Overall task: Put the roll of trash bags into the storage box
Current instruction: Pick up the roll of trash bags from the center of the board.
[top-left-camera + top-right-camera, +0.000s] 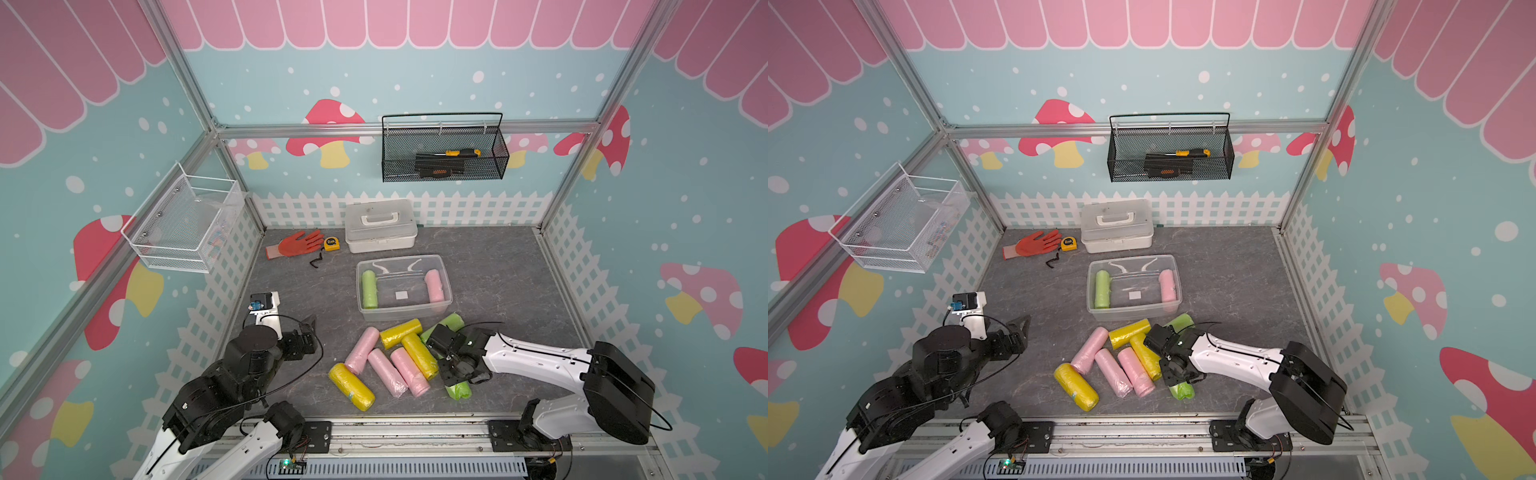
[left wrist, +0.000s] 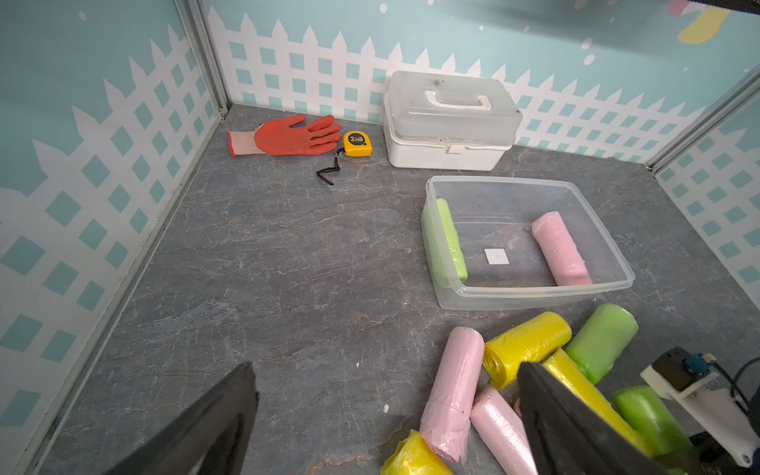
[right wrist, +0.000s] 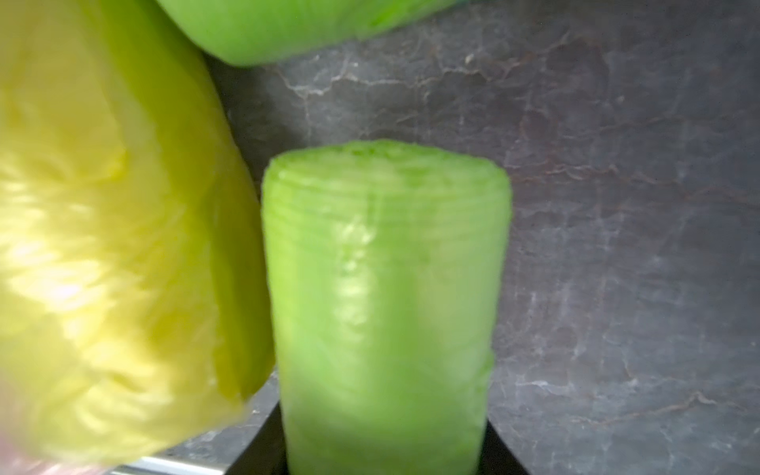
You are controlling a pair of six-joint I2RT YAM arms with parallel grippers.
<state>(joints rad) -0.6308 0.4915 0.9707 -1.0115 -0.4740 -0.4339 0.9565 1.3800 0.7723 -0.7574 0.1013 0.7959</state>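
Observation:
The clear storage box (image 1: 405,314) (image 1: 1133,316) (image 2: 530,297) stands mid-table and holds a green roll (image 1: 368,289) and a pink roll (image 1: 434,284). In front of it lies a heap of pink, yellow and green rolls (image 1: 392,361). My right gripper (image 1: 455,368) (image 1: 1177,370) (image 3: 384,444) is down at the heap's right edge, its black fingers pressed on both sides of a green roll of trash bags (image 1: 459,390) (image 3: 382,288) lying on the table. A yellow roll (image 3: 103,246) touches it. My left gripper (image 1: 309,322) (image 2: 386,370) hovers open to the left of the heap, holding nothing.
A white case with a handle (image 1: 380,224) sits behind the box at the back wall. An orange glove (image 1: 297,244) and a yellow tape measure (image 1: 331,243) lie at the back left. A black mesh basket (image 1: 444,149) and a white mesh basket (image 1: 187,220) hang on the walls.

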